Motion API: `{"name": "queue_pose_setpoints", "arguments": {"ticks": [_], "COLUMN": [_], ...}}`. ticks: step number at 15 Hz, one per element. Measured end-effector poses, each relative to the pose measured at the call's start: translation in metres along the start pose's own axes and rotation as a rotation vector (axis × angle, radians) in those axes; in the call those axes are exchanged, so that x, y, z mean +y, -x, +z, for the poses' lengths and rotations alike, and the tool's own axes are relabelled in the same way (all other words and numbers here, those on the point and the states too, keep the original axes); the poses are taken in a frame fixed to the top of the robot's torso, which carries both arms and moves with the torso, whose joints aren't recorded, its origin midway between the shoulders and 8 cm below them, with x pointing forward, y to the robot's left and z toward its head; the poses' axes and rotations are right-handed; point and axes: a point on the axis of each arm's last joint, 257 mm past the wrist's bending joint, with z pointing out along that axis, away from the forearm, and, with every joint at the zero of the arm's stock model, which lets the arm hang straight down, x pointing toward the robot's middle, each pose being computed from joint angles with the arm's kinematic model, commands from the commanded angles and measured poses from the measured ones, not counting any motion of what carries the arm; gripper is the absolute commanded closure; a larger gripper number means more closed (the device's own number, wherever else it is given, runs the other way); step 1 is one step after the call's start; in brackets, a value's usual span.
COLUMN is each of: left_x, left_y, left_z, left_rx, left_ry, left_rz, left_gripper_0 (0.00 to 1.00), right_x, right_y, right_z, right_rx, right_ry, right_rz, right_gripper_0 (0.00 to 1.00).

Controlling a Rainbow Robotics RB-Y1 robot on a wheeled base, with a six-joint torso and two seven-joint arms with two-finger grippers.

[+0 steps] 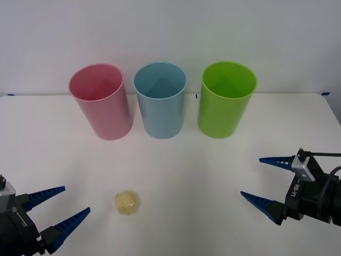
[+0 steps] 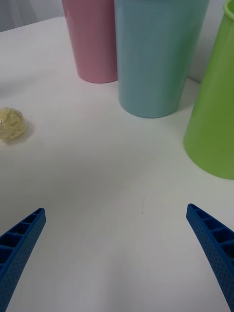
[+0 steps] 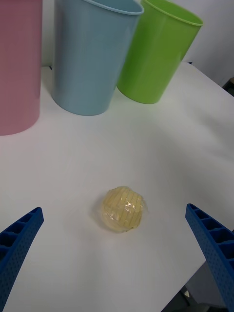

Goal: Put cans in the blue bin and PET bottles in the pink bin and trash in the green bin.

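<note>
Three bins stand in a row at the back of the white table: the pink bin [image 1: 101,101] on the left, the blue bin [image 1: 160,100] in the middle, the green bin [image 1: 226,99] on the right. The trash [image 1: 127,202], a small crumpled pale-yellow ball, lies on the table near the front left, also seen as the trash [image 3: 123,209] and the trash [image 2: 11,124]. My left gripper [image 1: 73,204] is open just left of the ball, holding nothing. My right gripper [image 1: 266,178] is open at the front right, far from the ball, holding nothing.
The white table [image 1: 186,160] ends at a pale wall behind the bins. Its near right corner edge [image 3: 195,278] drops off close to the ball in the left wrist view. No cans or bottles show on the table.
</note>
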Motion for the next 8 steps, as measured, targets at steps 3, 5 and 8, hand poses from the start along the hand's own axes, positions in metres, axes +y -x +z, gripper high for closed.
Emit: {"name": "queue_pose_setpoints", "arguments": {"ticks": [3,5,8], "left_x": [0.0,0.0,0.0], "left_y": [0.0,0.0,0.0], "left_z": [0.0,0.0,0.0], "left_rx": [0.0,0.0,0.0], "left_ry": [0.0,0.0,0.0], "left_rz": [0.0,0.0,0.0], "left_gripper_0": [0.0,0.0,0.0], "right_x": [0.0,0.0,0.0], "right_y": [0.0,0.0,0.0], "right_z": [0.0,0.0,0.0], "right_rx": [0.0,0.0,0.0], "right_ry": [0.0,0.0,0.0], "right_rz": [0.0,0.0,0.0], "right_gripper_0": [0.0,0.0,0.0]}}
